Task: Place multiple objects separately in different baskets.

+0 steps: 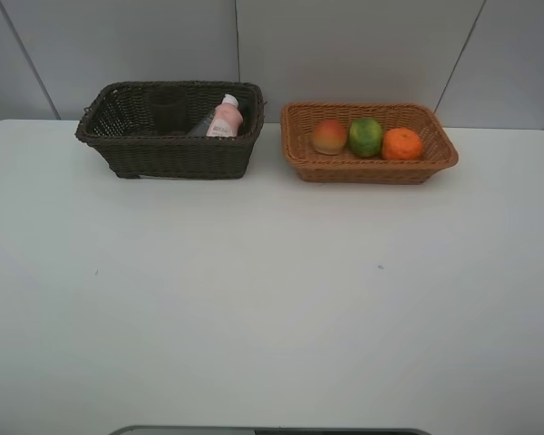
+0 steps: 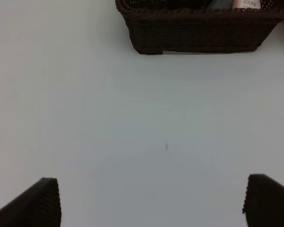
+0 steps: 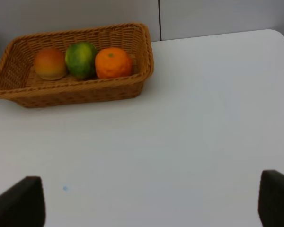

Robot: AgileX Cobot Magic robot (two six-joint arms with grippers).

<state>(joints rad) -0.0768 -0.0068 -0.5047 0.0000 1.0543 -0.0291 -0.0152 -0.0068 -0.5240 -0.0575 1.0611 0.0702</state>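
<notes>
The dark brown basket (image 1: 181, 156) stands at the back left and holds a pink white-capped bottle (image 1: 225, 118) leaning beside a dark bottle (image 1: 200, 125); a dim cup shape (image 1: 168, 109) shows further left inside. The light orange-tan basket (image 1: 367, 170) at the back right holds a peach (image 1: 329, 136), a green fruit (image 1: 365, 137) and an orange (image 1: 402, 144) in a row. My left gripper (image 2: 151, 201) is open over bare table, well short of the dark basket (image 2: 199, 33). My right gripper (image 3: 149, 203) is open and empty, short of the tan basket (image 3: 75, 92). Neither arm shows in the exterior view.
The white table (image 1: 272, 299) stretches from the baskets to the front edge, with a few small specks on it. A grey panelled wall (image 1: 344, 45) rises just behind the baskets. The table's right back corner (image 3: 274, 35) shows in the right wrist view.
</notes>
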